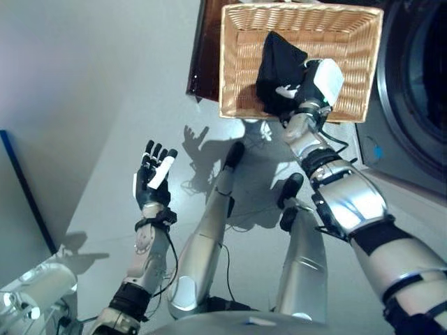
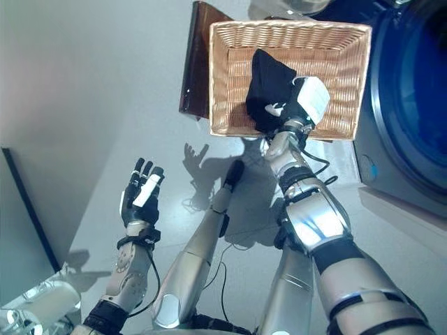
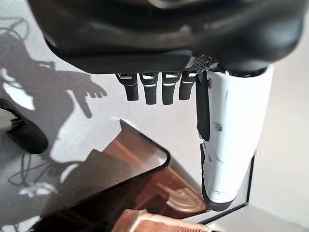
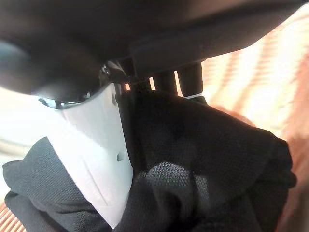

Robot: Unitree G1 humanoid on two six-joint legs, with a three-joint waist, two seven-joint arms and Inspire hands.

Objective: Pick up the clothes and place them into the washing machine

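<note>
Right hand (image 1: 316,87) gripping black cloth (image 1: 278,64), inside wicker basket (image 1: 241,63)

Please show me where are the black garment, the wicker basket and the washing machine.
black garment (image 1: 278,64), left eye view, on its upper folded part.
wicker basket (image 1: 230,63), left eye view, on its left woven wall.
washing machine (image 1: 419,84), left eye view, on its dark round door.

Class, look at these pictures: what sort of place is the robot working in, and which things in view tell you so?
Probably a laundry area: a washing machine with a round door stands beside a wicker basket holding a black garment, which the right robot hand grips.
</note>
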